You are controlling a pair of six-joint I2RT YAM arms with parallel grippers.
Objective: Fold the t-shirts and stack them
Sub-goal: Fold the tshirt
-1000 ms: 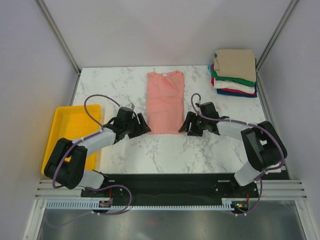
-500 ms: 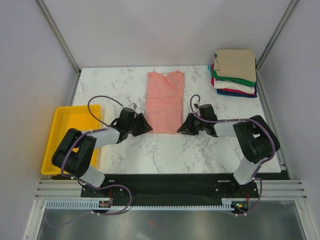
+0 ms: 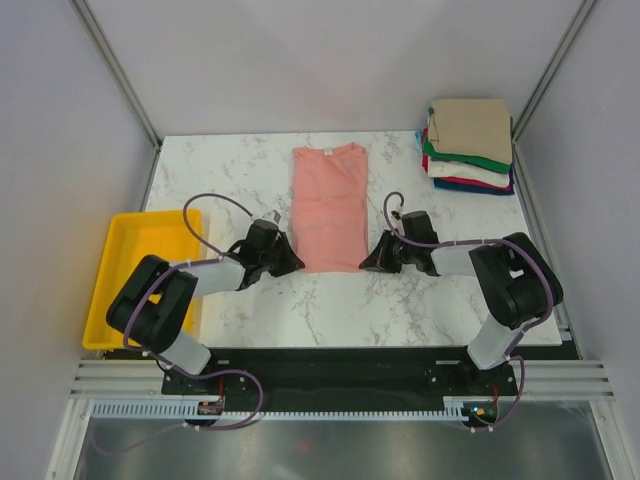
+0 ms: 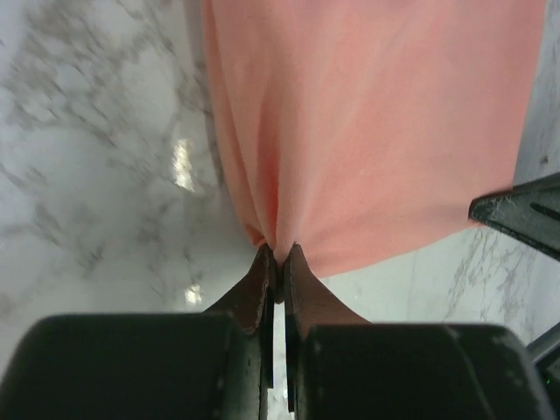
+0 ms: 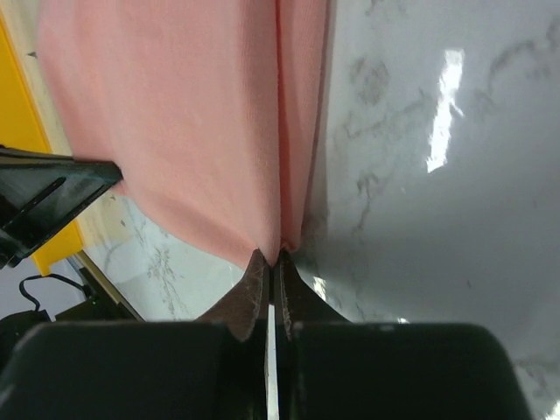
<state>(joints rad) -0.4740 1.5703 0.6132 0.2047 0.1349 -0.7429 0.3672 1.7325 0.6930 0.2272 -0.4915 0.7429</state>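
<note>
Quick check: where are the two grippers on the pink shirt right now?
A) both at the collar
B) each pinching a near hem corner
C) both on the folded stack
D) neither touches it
B: the wrist views show the left gripper and the right gripper with jaws shut on opposite near corners of the pink shirt.

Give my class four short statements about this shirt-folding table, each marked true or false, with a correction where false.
1. The left claw and the right claw are each shut on the near edge of the pink shirt. True.
2. The pink shirt lies in the yellow tray. False: it lies flat on the table; the tray is off to the left.
3. The stack of folded shirts sits at the table's far right corner. True.
4. The top shirt of the stack is red. False: it is tan.
</note>
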